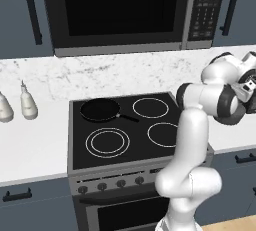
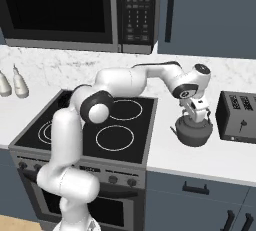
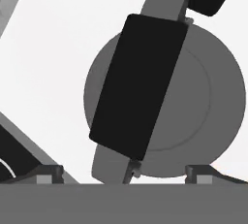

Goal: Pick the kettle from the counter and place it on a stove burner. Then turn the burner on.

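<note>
Kettle [image 2: 193, 132] sitting on the counter [image 2: 210, 161], gripper [image 2: 195, 114] lowering over its handle

The kettle is resting on the white counter between the stove [image 2: 100, 135] on its left and the toaster [image 2: 238, 116] on its right. The gripper is hanging directly above it at the arched handle [image 3: 140, 85]; its fingers [image 3: 48, 174] are standing wide, one to each side, so the pick-up step is apparently in hand and nothing is grasped yet. The next move is likely calling for closing on the handle, lifting, then carrying left to a free burner [image 2: 114, 137]. The frying pan [image 1: 101, 110] is occupying the far left burner and is looking empty; the kettle's lid is sitting on, its contents hidden
</note>
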Tool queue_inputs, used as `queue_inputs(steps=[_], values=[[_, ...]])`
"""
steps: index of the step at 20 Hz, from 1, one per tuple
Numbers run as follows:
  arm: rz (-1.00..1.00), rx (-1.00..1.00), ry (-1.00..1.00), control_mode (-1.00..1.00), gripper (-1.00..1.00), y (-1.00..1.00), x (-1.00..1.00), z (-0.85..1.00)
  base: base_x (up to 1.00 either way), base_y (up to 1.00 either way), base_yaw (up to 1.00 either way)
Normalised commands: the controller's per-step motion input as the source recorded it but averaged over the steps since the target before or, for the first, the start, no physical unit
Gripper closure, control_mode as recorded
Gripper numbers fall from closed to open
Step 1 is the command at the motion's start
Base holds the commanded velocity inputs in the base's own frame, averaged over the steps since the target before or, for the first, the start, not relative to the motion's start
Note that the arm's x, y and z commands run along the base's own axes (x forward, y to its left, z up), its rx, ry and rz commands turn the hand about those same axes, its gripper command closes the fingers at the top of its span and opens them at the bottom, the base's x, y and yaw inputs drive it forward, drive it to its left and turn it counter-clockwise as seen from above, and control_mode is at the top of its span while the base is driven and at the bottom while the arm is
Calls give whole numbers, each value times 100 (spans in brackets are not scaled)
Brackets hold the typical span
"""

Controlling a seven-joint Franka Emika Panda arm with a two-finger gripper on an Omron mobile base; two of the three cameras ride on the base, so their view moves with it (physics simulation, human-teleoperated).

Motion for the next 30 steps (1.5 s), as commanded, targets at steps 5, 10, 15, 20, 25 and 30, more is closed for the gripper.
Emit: queue_inputs(steps=[5, 10, 15, 20, 25, 30], values=[[0, -5, -2, -100, 100, 0, 36, -42, 0, 0, 0], [0, -1, -4, -100, 100, 0, 13, -6, 0, 0, 0], [0, 0, 0, -100, 100, 1, -7, 0, 0, 0, 0], [0, 0, -9, -100, 100, 54, -49, 8, 0, 0, 0], [-3, -4, -29, -100, 100, 99, -63, 35, 0, 0, 0], [-10, -13, -34, -100, 100, 100, -54, 40, 0, 0, 0]])
